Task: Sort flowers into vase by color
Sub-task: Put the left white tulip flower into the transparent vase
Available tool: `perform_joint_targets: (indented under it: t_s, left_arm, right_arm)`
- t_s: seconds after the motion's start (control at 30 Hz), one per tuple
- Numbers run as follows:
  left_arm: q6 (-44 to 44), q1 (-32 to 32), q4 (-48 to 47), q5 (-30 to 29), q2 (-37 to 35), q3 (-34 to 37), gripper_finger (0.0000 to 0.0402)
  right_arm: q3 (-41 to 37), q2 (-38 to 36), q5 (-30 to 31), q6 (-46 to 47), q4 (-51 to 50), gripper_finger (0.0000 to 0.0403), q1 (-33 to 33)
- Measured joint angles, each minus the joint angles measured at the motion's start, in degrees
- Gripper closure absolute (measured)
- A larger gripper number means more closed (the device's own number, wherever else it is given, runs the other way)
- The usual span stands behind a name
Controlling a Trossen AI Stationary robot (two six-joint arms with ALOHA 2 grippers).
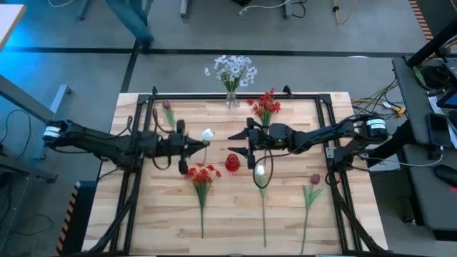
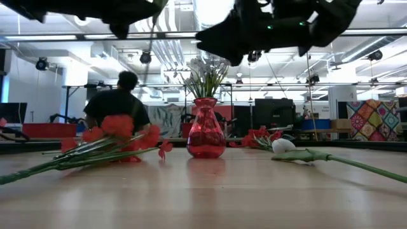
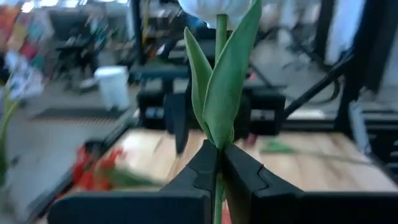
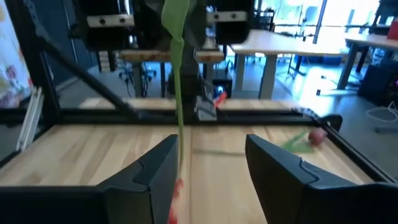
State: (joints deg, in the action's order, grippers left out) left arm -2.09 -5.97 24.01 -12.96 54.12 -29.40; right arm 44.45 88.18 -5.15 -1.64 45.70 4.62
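My left gripper [image 1: 191, 148] is above the table's middle, shut on a white flower [image 1: 208, 133] whose blossom [image 3: 217, 5] and green leaves [image 3: 225, 81] stand past the fingers. My right gripper [image 1: 245, 145] faces it from the right, open and touching nothing, and the held flower's stem [image 4: 180, 124] hangs just ahead of its fingers. A small red vase [image 1: 232, 163] stands between and a little nearer than the grippers. A red cluster flower [image 1: 202, 175], a white tulip [image 1: 260, 171] and a pink tulip [image 1: 314, 178] lie flat on the table. My left gripper pinches the white flower's green stem [image 3: 217, 163] between its two fingers, just below the base of the leaves. The fingers lie across the stem. The flower is lifted clear of the table, with blossom and leaves beyond the fingers and the lower stem hanging down.
A glass vase of white and pale-blue flowers [image 1: 230, 75] stands at the far edge, with red flowers [image 1: 265, 107] to its right. Another pink tulip [image 1: 168, 108] lies far left. A black frame [image 1: 325, 121] borders the table. A person [image 2: 117, 105] sits beyond it.
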Motion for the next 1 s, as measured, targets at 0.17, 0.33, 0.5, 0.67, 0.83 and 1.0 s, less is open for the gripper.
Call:
perform_joint_targets:
  t_s: [0.17,0.33,0.5,0.67,0.83,1.0]
  left_arm:
    - [-2.31,5.99,6.23,7.80,2.95,0.38,0.0401]
    - [-3.67,6.46,7.99,9.45,5.65,-0.19,0.0401]
    - [-5.02,6.46,11.22,9.50,6.94,-0.89,0.0401]
    - [-5.80,6.54,12.45,9.52,7.01,-0.91,0.0401]
    - [-5.81,6.58,12.97,9.54,7.23,-0.91,0.0401]
    - [-5.80,6.70,13.93,9.47,7.81,-0.95,0.0401]
  right_arm:
    - [3.30,2.85,0.01,-0.47,3.10,0.0242,0.00]
    - [7.42,5.12,0.01,-0.49,2.92,0.0260,0.00]
    - [10.89,7.35,-0.24,0.19,2.55,0.0270,0.02]
    - [12.57,8.52,-1.33,0.59,1.93,0.0283,0.02]
    - [13.63,9.16,-1.35,0.62,2.07,0.0315,0.02]
    - [14.88,9.57,-1.52,0.03,0.21,0.0372,0.02]
